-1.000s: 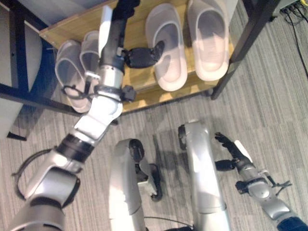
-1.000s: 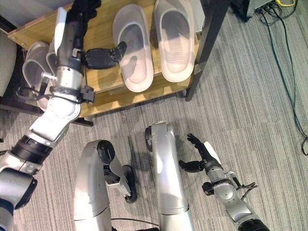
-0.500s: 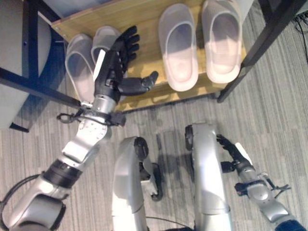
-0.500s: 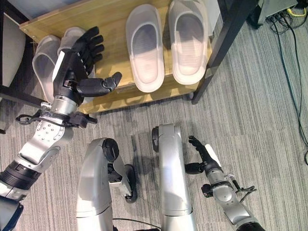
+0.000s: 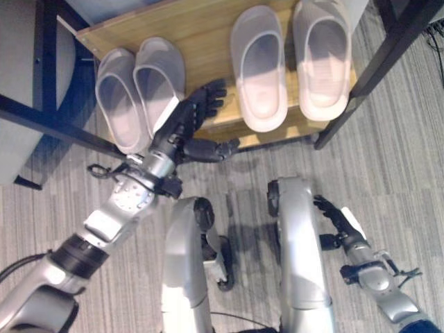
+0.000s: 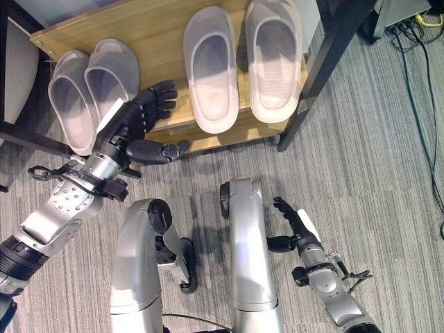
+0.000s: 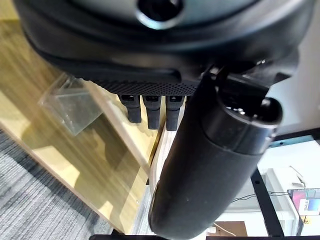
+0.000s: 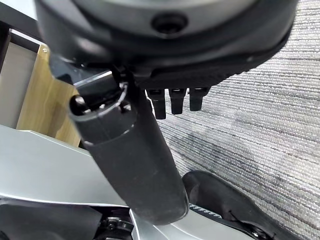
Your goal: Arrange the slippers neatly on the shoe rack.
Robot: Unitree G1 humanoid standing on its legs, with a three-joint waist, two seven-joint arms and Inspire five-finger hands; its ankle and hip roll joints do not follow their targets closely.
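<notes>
Two pairs of pale grey slippers lie side by side on the wooden shelf (image 5: 201, 28) of the shoe rack. One pair (image 5: 139, 90) is at the shelf's left end, the other pair (image 5: 291, 62) towards its right end. My left hand (image 5: 186, 128) hovers open at the shelf's front edge, between the two pairs, holding nothing and touching no slipper. My right hand (image 5: 338, 220) hangs open low on the right above the carpet, far from the rack.
Black metal posts (image 5: 378, 66) frame the rack on the right, and a black bar (image 5: 48, 121) crosses in front on the left. Grey striped carpet (image 5: 388, 159) stretches before the rack. Cables (image 6: 409, 41) lie on the floor at the far right.
My left hand has drawn back from deep over the shelf, where it reached beside the left pair, to the shelf's front edge. The left pair now lies uncovered. The right hand has stayed put.
</notes>
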